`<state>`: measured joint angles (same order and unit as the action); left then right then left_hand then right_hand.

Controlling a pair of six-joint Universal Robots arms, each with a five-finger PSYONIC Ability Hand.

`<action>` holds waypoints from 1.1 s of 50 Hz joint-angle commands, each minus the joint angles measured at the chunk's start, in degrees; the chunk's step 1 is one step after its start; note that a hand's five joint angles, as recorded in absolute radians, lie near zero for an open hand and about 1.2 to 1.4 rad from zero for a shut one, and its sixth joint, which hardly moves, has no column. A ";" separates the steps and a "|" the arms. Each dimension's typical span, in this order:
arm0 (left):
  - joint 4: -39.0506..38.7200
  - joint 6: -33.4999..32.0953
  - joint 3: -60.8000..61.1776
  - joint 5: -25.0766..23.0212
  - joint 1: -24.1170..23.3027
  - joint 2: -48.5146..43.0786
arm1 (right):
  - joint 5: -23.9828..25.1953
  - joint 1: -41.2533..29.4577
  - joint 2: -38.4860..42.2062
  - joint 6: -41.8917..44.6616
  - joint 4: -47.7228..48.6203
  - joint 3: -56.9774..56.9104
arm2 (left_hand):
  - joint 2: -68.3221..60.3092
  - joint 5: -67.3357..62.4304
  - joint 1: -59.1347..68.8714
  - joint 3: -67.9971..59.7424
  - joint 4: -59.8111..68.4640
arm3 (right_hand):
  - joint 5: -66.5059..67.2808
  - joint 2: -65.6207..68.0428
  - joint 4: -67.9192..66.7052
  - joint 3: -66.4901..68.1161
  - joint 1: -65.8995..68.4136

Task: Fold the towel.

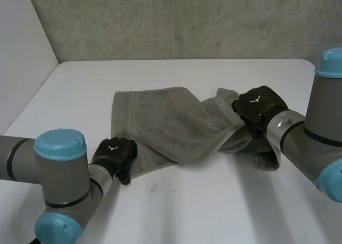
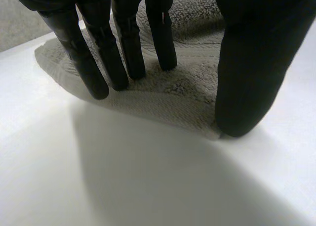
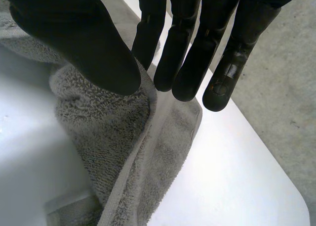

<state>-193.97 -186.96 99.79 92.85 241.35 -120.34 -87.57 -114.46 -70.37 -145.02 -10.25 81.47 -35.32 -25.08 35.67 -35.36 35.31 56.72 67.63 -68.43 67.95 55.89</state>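
Over at the left, the left hand [image 1: 113, 156] sits low on the white table [image 1: 214, 206] at the near left corner of the towel [image 1: 160, 121]. The towel is grey terry with a woven band near its hem. It lies in the middle of the table, its left half spread fairly flat. Its right half is gathered into creased folds that rise toward the right hand [image 1: 259, 108]. From above, that hand is seen on the bunched right end, with a loose flap drooping below it to the table. The head view gives only the backs of both hands; the wrist cameras show what the fingers do. In the left wrist view the fingers [image 2: 126, 53] are straight and slightly spread, their tips pressing the pile just inside the hem. The thumb [image 2: 244, 82] stands apart at the very corner, so nothing is clamped. In the right wrist view the thumb [image 3: 86, 50] and the straight fingers [image 3: 190, 67] close on a raised fold, the cloth hanging below them.
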 commanded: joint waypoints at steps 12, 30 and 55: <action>-4.40 -0.51 -4.34 0.22 0.00 -2.27 | -0.06 -0.23 1.11 0.09 0.06 0.35 | -22.13 -22.38 21.79 -22.10 22.15 | 13.28 12.37 -11.57 12.05 24.11; -0.88 -1.66 -1.44 5.32 0.70 17.77 | -0.50 0.56 -0.91 0.61 -0.47 -1.05 | -44.68 -44.92 44.33 -44.64 44.69 | 13.28 12.37 -11.57 12.05 24.11; 16.01 -6.57 -8.62 5.14 6.59 12.80 | -0.14 -0.41 -0.24 11.60 -13.05 -4.81 | -44.68 -44.92 44.33 -44.64 44.69 | 13.28 12.37 -11.57 12.05 24.11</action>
<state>-174.13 -191.61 95.75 97.88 248.09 -95.00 -87.15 -114.58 -80.09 -134.25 -24.57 79.61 -69.58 -58.34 66.80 -69.23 69.74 56.74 67.63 -68.43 67.93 55.89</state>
